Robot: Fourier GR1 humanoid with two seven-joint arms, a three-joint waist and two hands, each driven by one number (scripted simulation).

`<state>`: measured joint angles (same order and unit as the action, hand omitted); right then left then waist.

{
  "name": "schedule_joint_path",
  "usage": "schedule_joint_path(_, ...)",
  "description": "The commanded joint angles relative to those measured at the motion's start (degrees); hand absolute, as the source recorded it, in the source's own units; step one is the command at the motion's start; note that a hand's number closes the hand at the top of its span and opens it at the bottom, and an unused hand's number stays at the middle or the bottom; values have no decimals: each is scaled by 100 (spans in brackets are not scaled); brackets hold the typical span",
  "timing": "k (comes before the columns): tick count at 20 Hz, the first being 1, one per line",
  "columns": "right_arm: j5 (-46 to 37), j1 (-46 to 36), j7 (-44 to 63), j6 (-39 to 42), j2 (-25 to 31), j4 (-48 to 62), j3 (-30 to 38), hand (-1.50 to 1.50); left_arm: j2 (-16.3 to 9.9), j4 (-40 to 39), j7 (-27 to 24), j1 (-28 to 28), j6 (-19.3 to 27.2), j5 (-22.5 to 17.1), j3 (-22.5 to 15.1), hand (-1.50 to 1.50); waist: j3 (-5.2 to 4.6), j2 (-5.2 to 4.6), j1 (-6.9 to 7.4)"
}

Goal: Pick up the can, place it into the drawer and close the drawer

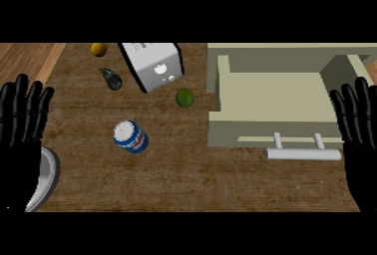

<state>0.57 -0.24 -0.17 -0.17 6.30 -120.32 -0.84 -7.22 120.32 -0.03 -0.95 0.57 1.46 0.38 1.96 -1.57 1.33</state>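
A blue and white can stands upright on the brown counter, left of centre. To its right the cream drawer is pulled out, its inside bare, with a white bar handle at its front. At the view's left edge my left hand is open with fingers pointing up, well to the left of the can. Along the right edge my right hand is open too, fingers up, beside the drawer's right wall. Neither hand touches anything.
A silver box-shaped appliance stands at the back, with a dark avocado to its left, a yellow lemon at the far edge and a green lime near the drawer. A grey plate peeks out under my left forearm.
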Motion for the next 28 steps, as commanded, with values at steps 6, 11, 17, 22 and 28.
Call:
schedule_joint_path(6, 162, -171, 182, -110, -5, -34, 261, -150, 707, 182, 502, 457, 2473, 1917, -357, -150, -187, 179, -96)
schedule_joint_path(11, 128, 218, 960, -382, -32, 536, 502, -150, 717, -133, 2049, 912, 4072, 1812, -714, -150, -182, 149, -121)
schedule_joint_path(17, -104, 374, 1048, -449, -151, 451, 313, -150, 721, 0, 3360, 673, 4981, 3362, -1656, -150, -191, 158, -139)
schedule_joint_path(22, 628, 328, 1198, -103, 167, 300, 984, -150, 722, -261, 4442, 20, 5217, 4426, -2031, -150, -191, 158, -154)
schedule_joint_path(28, 577, 1100, 1008, 65, 14, -207, 885, -150, 722, -728, 4425, -10, 5452, 4082, -2067, -150, -195, 162, -169)
